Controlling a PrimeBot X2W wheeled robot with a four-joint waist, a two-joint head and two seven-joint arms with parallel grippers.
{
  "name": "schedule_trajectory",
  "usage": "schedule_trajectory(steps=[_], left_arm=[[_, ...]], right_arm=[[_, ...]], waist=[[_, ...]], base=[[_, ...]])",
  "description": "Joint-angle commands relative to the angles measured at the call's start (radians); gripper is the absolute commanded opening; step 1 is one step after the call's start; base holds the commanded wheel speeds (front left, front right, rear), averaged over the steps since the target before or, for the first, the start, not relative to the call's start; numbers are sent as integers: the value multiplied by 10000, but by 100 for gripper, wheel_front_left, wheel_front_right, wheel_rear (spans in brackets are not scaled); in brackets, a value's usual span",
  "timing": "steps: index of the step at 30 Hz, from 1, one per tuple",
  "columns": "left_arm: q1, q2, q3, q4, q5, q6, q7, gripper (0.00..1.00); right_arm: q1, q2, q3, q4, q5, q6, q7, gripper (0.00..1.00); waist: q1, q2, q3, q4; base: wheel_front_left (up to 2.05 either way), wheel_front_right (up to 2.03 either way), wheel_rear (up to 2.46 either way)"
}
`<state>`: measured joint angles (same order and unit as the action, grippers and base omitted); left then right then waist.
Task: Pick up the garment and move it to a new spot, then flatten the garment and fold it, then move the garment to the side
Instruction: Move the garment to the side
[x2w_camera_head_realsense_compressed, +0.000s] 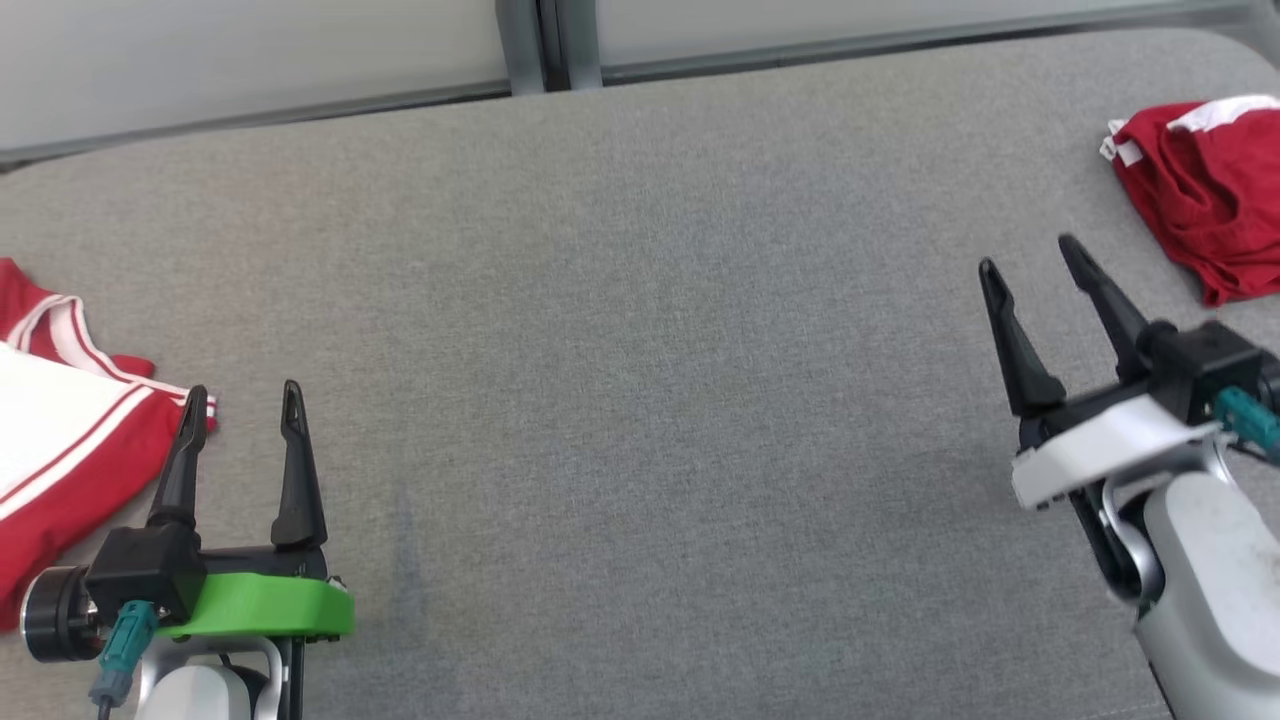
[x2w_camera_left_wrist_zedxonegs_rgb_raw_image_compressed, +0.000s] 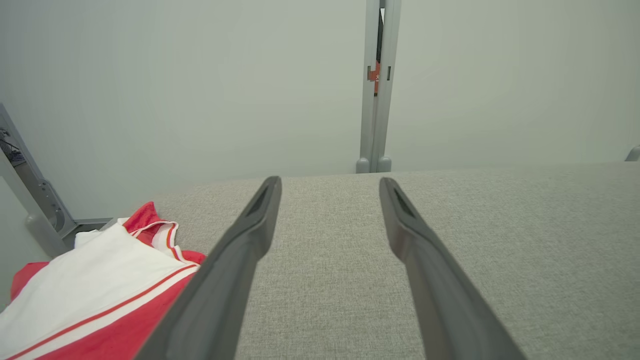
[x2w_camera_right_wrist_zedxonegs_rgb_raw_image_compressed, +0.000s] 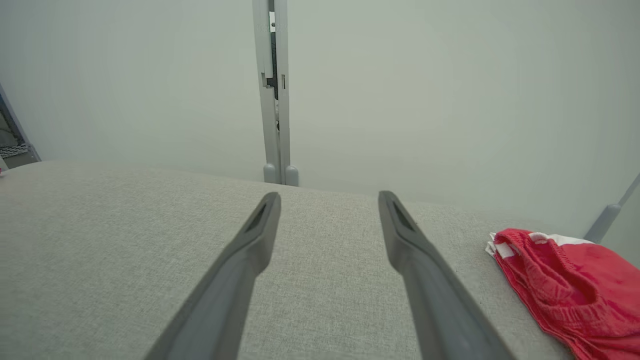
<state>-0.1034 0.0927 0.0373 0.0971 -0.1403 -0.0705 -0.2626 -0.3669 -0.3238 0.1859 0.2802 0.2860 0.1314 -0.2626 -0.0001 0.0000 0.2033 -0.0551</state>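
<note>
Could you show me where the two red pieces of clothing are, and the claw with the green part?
red and white garment (x2w_camera_head_realsense_compressed: 55, 425): head view, on its white panel.
crumpled red garment (x2w_camera_head_realsense_compressed: 1200, 200): head view, on its red folds.
left gripper (x2w_camera_head_realsense_compressed: 243, 393): head view, midway between its open fingertips.

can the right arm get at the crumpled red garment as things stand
Probably yes: the open right gripper sits near the crumpled red garment, with bare grey fabric tabletop between them.

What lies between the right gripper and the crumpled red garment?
Nothing: in the head view just bare grey fabric surface separates the right gripper from the crumpled red garment.
</note>
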Motion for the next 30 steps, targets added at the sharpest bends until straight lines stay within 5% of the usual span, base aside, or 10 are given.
schedule_trajectory(steps=[1,19,30], left_arm=[[149,-15,58,52,-120,-47,-25,100],[794,-135,178,558,-65,-248,-26,100],[969,-130,210,735,-41,-342,-15,100]], right_arm=[[347,94,-161,-170,-109,-12,-27,100],[3128,1738,-1701,-1453,-805,-11,-28,100],[3873,2046,-1904,-1778,-921,-11,52,100]], waist=[[1,0,-402,160],[1,0,-1519,551],[1,0,-1938,683]], base=[[0,0,0],[0,0,0],[0,0,0]])
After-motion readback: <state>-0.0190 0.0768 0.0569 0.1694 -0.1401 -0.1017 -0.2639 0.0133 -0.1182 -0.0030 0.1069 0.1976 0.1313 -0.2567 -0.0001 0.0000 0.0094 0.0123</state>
